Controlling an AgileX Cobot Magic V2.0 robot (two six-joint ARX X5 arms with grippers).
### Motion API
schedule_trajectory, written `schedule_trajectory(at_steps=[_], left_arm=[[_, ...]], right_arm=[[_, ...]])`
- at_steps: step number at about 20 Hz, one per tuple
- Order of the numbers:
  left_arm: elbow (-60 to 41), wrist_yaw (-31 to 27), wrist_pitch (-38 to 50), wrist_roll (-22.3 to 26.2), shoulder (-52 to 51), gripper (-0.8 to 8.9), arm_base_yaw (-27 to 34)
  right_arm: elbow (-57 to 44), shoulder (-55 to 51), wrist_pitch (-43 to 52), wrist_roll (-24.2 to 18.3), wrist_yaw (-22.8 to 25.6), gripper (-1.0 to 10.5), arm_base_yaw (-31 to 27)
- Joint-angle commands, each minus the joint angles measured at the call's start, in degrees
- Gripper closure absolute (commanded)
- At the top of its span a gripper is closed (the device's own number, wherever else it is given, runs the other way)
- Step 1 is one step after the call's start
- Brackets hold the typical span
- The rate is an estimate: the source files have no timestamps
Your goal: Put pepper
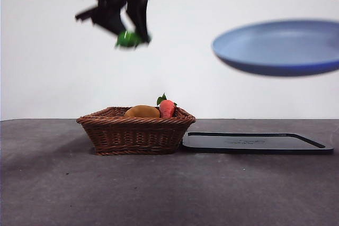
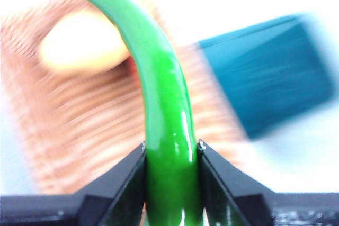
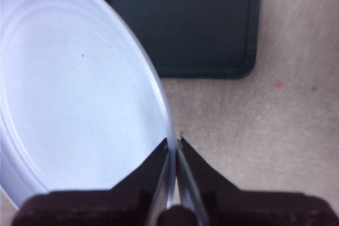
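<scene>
The wicker basket (image 1: 135,130) sat nearest me on the surface (image 1: 169,189), and high above it I had the pepper (image 1: 128,39) clamped in the left end effector (image 1: 127,27). My right end effector (image 3: 173,146) pinched the rim of the blue plate (image 1: 278,46), aloft over the dark tray (image 1: 254,142).

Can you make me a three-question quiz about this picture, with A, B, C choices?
1. Where is the pepper?
A. In the basket
B. Held in the air by the left gripper
C. On the tray

2. What colour is the plate?
A. Blue
B. Red
C. Yellow

3. What is the right gripper doing?
A. Resting open on the table
B. Pinching the plate's rim
C. Holding the carrot-like piece

Answers:
1 B, the pepper hangs between the jaws high above the basket.
2 A, the plate shows blue in the front view.
3 B, the jaws are shut on the plate's edge, above the dark tray.
</scene>
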Motion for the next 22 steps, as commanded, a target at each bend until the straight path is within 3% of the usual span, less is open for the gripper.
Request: schedule_trajectory(at_steps=[1,4,7,11,22], left_arm=[[1.2,6.2,0.9,-0.2,-1.5,6.90,-3.1],[1.2,11.1,1.2,0.6,-1.3,6.90,-8.2],[1.2,10.1,1.6,3.3,1.0,6.90,-14.2],[1.2,4.5,2.5,6.5,5.4,6.90,-19.3],[1.2,3.2,7.2,9.0,14.7,6.86,-21.4]], right_arm=[[1.2,5.6,2.4,2.6,-4.9,9.4,0.2],[1.2,10.9,4.9,5.4,-7.5,9.4,0.6],[1.2,12.7,5.2,6.5,-7.5,9.4,1.6],[1.2,12.6,4.6,7.0,-7.5,9.4,2.0],[1.2,12.6,1.9,8.5,-7.5,9.4,2.0]])
